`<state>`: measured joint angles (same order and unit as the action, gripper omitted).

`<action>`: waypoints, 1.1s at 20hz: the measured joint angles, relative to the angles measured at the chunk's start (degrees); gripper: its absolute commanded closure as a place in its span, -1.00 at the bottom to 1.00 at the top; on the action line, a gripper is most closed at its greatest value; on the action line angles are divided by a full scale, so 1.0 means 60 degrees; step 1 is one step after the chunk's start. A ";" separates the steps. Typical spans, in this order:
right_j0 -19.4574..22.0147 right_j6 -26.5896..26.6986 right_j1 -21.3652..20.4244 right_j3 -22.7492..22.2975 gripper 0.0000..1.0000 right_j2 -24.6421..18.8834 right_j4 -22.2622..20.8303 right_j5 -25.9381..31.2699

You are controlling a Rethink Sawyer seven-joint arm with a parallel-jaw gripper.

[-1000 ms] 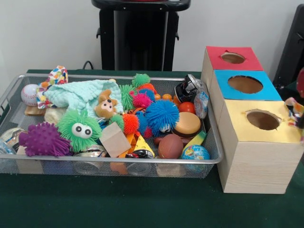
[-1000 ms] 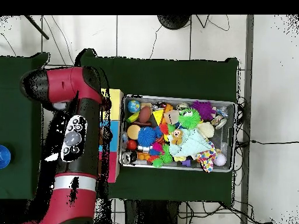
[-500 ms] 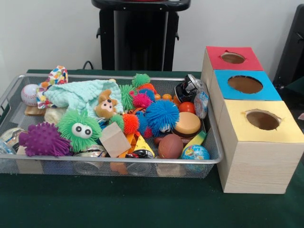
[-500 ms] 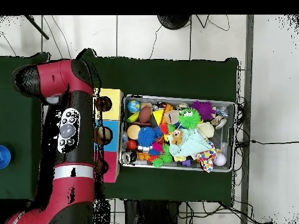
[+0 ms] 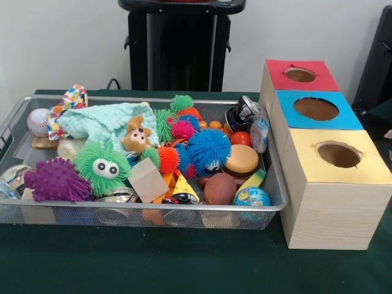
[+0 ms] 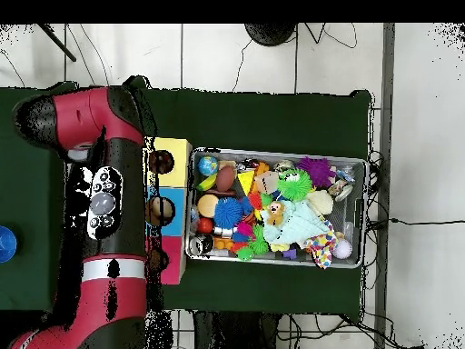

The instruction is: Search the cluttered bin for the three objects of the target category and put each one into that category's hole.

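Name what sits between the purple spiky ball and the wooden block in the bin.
In the front view, the green fuzzy toy with googly eyes sits between the purple spiky ball and the wooden block.

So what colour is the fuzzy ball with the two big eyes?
Bright green. The fuzzy ball with its white googly eyes shows best in the front view, at the bin's near side.

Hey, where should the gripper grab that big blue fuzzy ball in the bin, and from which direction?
Probably straight from above, closing on the round body of the blue fuzzy ball. It sits on top of the pile in the wire bin, with its upper half exposed, while the burger toy and orange spiky ball crowd its sides, leaving little room for a sideways approach.
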<state>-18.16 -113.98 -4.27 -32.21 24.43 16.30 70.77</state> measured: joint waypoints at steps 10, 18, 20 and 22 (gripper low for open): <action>0.0233 0.0000 -0.0398 0.0648 1.00 0.0102 0.0004 0.1572; 0.0259 0.0000 -0.1120 0.0086 1.00 0.0103 0.0000 0.0998; 0.0281 0.0000 -0.1325 -0.0328 1.00 0.0102 -0.0002 0.0280; 0.0295 0.0000 -0.1381 -0.0476 1.00 0.0103 -0.0002 -0.0020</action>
<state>-16.40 -113.98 -12.56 -35.07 25.05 16.29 70.66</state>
